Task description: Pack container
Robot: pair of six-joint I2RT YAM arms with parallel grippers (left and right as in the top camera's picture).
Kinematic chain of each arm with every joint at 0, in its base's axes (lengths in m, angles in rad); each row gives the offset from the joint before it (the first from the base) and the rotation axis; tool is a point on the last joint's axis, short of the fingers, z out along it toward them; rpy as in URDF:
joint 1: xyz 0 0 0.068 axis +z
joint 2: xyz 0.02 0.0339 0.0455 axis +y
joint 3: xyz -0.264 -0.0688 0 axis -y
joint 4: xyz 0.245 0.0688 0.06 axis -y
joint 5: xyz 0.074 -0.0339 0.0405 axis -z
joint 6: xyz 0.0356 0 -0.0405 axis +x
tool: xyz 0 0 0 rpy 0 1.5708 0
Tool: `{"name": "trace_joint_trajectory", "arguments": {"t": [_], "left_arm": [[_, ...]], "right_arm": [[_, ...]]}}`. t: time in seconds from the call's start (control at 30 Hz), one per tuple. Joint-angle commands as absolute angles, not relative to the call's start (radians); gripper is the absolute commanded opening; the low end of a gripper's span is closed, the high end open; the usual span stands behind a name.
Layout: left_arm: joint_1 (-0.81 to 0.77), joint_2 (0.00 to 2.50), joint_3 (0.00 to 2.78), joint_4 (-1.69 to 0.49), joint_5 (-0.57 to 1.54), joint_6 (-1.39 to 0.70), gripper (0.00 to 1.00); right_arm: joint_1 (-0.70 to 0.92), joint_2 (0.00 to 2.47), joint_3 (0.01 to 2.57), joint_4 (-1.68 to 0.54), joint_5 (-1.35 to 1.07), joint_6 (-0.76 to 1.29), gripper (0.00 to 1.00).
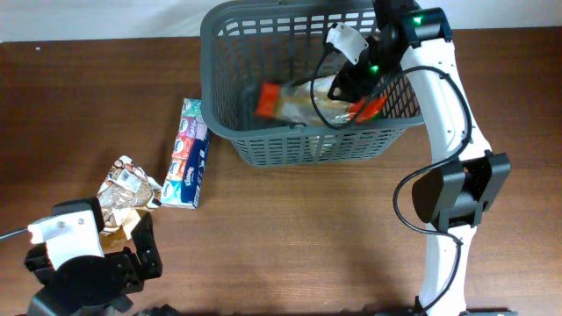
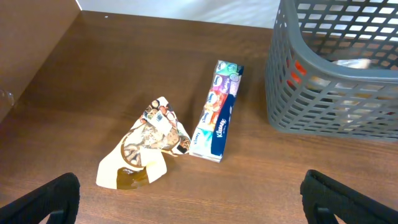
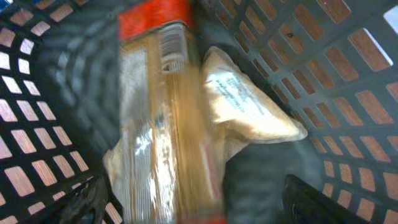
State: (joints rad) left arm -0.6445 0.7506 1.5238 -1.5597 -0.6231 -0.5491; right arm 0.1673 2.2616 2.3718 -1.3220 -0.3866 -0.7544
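A long clear red-ended pasta packet [image 1: 303, 104] spans the base of the dark grey slotted plastic basket [image 1: 219, 61], leaving its left end bare; a flat blue tissue pack [image 1: 188, 154] lies just outside that wall.

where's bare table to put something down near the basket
Bare wood: in front of the basket, between the tissue pack and the right arm, and beyond the crinkled packet. Crowded: inside the basket, around the spaghetti packet.

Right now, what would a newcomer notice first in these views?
The big grey basket at the far side of the table, with the right gripper down inside it, open over a long red-ended pasta packet. Next, two items lying outside to its left: a tissue pack and a crumpled packet, near the open left gripper.
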Motion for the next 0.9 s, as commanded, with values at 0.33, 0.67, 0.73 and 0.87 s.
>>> {"name": "trace_joint_trajectory", "arguments": {"t": [0.33, 0.67, 0.73, 0.87], "left_arm": [[-0.64, 0.749, 1.529, -1.558, -0.616, -0.544, 1.0], [-0.64, 0.749, 1.529, -1.558, -0.616, -0.544, 0.99], [-0.64, 0.749, 1.529, -1.558, -0.616, -0.544, 0.99], [-0.64, 0.749, 1.529, -1.558, -0.616, -0.544, 1.0]], "right_arm": [[0.171, 2.223, 2.521, -1.321, -0.402, -0.607, 0.99], [0.139, 2.189, 2.904, -1.441, 0.058, -0.454, 0.99], [0.126, 2.169, 2.938, -1.471, 0.11, -0.454, 0.99], [0.081, 2.099, 2.945, -1.518, 0.127, -0.454, 0.99]]}}
